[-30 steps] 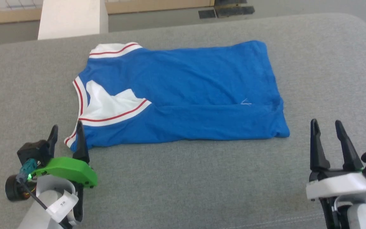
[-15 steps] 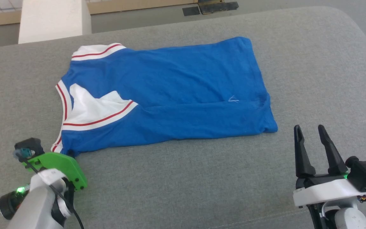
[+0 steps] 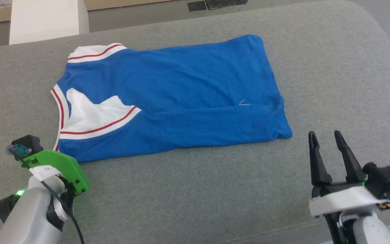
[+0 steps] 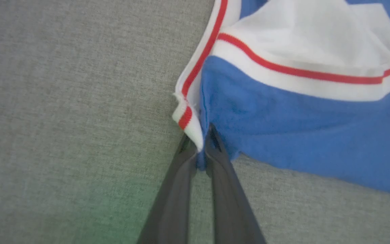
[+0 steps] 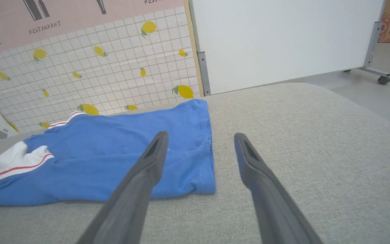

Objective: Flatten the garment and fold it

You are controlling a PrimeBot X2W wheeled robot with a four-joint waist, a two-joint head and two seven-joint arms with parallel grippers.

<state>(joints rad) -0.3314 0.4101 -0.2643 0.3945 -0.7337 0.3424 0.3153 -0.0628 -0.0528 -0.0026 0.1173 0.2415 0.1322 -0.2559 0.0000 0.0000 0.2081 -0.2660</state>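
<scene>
Left gripper (image 4: 200,145) pinches garment (image 4: 283,132) corner, part-hidden.

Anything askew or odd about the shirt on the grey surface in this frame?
Yes. The blue jersey shirt is not flat: its white sleeve is folded in over the blue body, and a long crease runs along the near side. A small white thread sits near the hem. The left gripper pinches the striped corner.

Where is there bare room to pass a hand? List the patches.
Free: the grey cushion strip between the garment's near edge and the right hand; also right of its hem. Crowded: the near-left corner, where the left hand pinches it.
</scene>
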